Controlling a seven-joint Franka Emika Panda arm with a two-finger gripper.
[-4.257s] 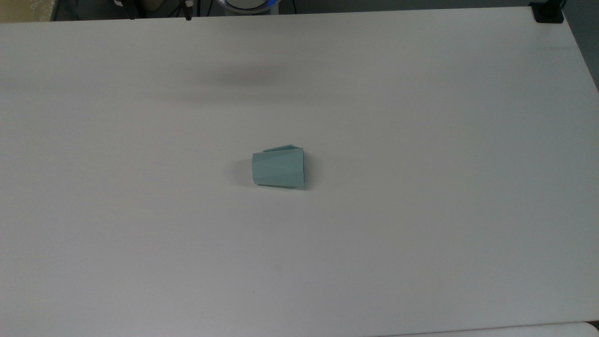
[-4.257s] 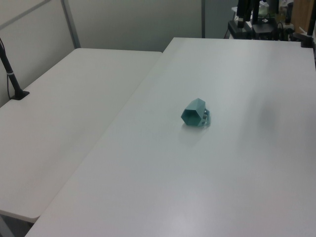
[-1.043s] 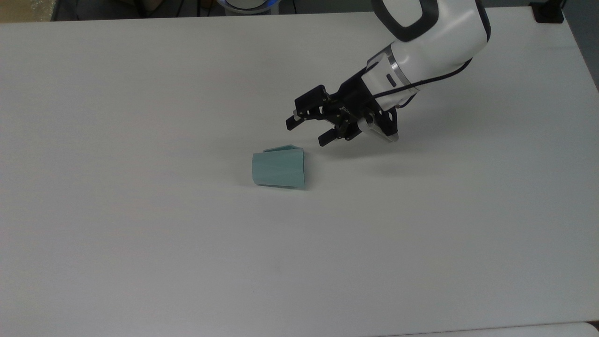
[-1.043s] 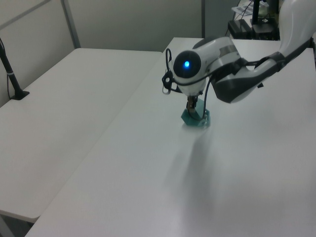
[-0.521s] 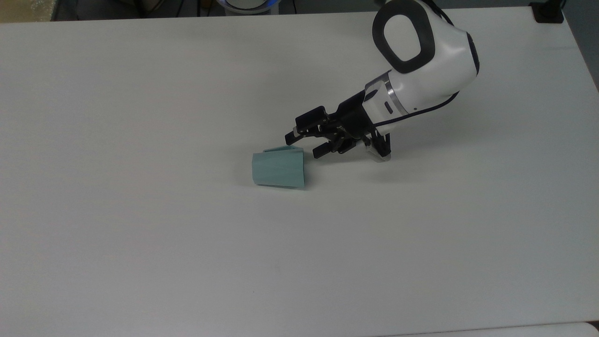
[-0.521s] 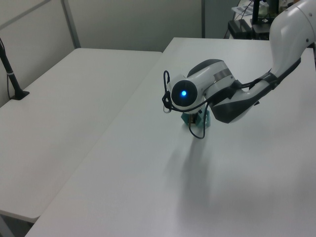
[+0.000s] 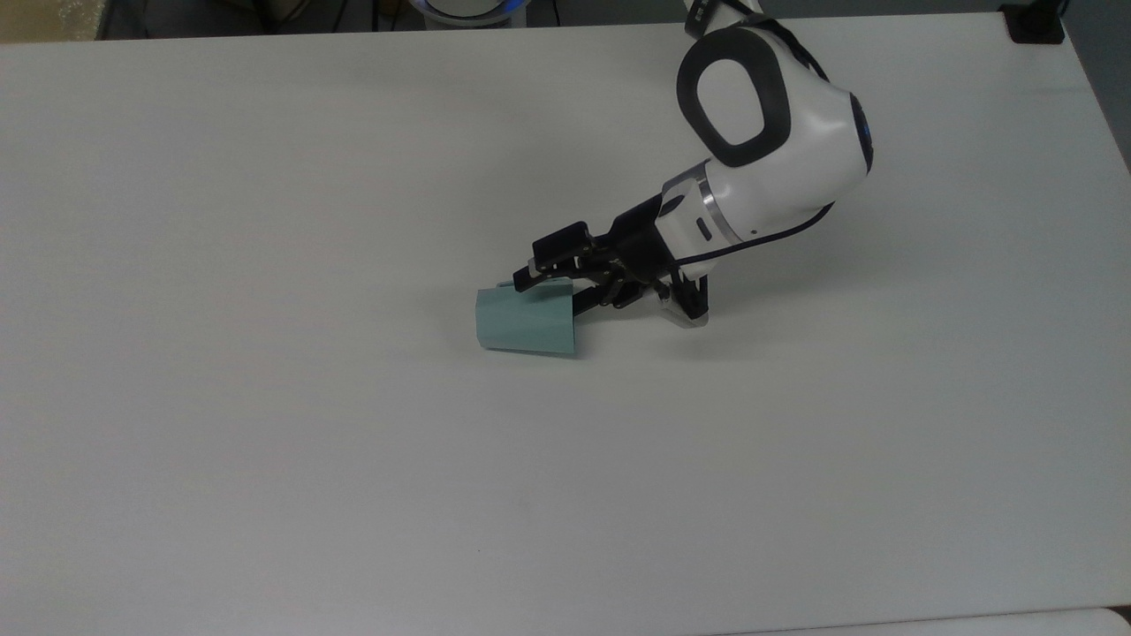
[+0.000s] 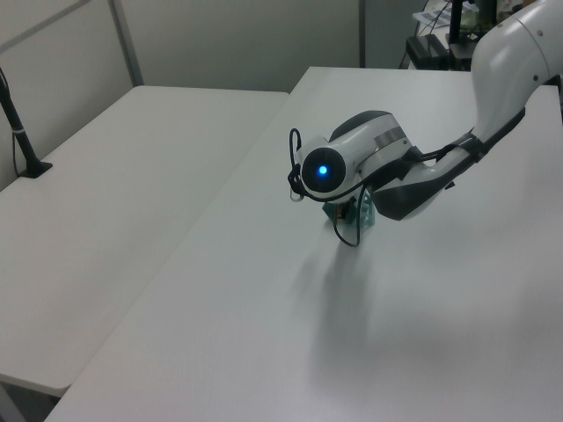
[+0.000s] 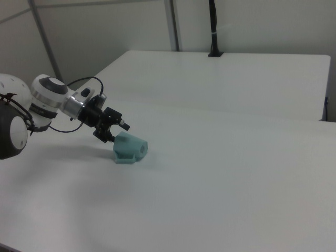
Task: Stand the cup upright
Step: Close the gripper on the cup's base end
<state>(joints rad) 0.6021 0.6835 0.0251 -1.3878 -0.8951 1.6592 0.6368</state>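
Teal cup [image 7: 525,322] lies on its side; fingers [image 7: 521,280] spread apart at cup's rim.

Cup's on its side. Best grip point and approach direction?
Take the cup by its rim wall at the wide open end, coming from the top view's right, where the mouth faces the gripper. One finger inside, one outside, probably; the tapered faceted body offers poorer purchase.

A robotics lab or test room: a white robot arm [image 7: 769,150] reaches over a bare white counter [image 7: 265,442], with a second white counter [image 8: 114,220] butted beside it. Plain grey partition walls with metal posts [image 8: 126,40] stand behind, a black clamped pole [image 9: 213,26] rises from one counter's edge, and dark equipment with cables [image 8: 444,35] sits at the far end
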